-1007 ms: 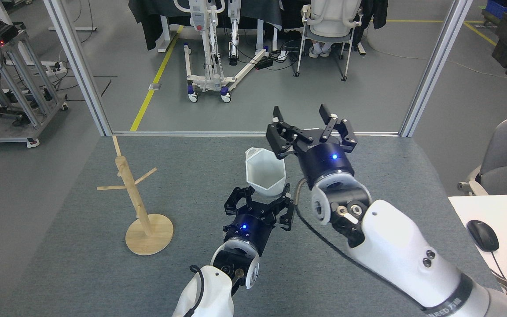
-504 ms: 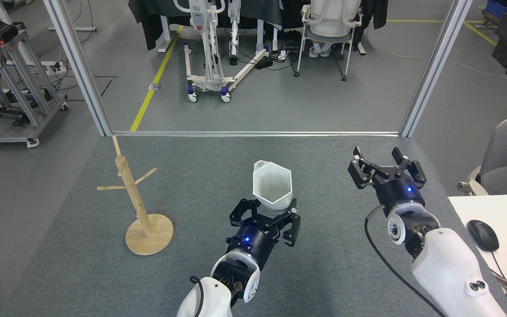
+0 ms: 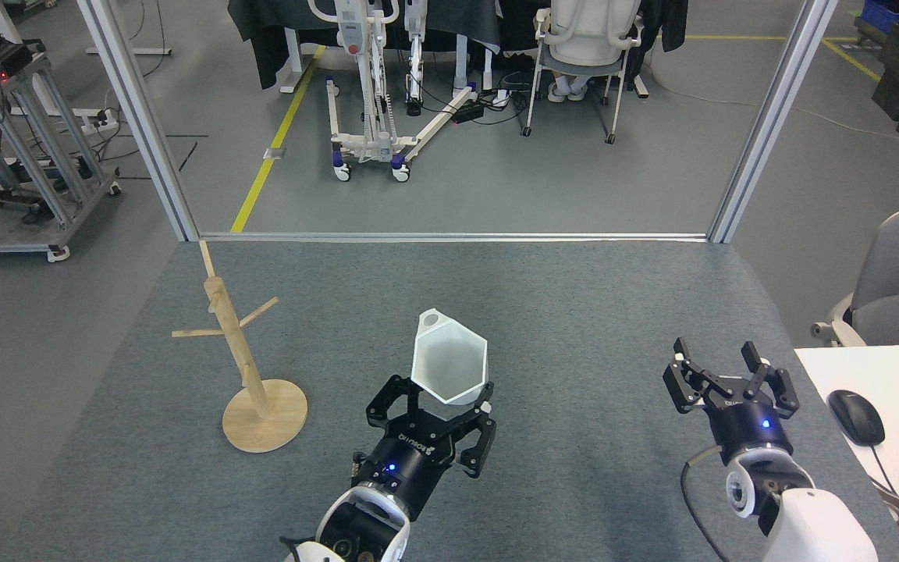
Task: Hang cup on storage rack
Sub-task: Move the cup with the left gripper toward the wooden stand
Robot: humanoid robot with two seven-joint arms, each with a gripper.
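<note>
the left hand [image 3: 435, 417] now carries the cup [image 3: 449, 365] alone, its fingers clamped on the lower body, having swung it a little toward nine o'clock over the last half second. the right hand [image 3: 726, 373] has dropped back to about four o'clock of the cup, well apart from it, jaws spread wide and holding nothing. the handover looks complete, and what remains, by this reading, is the trip across the grey tabletop [image 3: 590, 312] to the storage rack [image 3: 250, 363], which stands at nine o'clock of the cup with its pegs bare. the cup is white and faceted, hexagonal rim facing up and toward the camera, tilted slightly, its small holed handle at the rim's eleven o'clock corner, on the rack's side.
</note>
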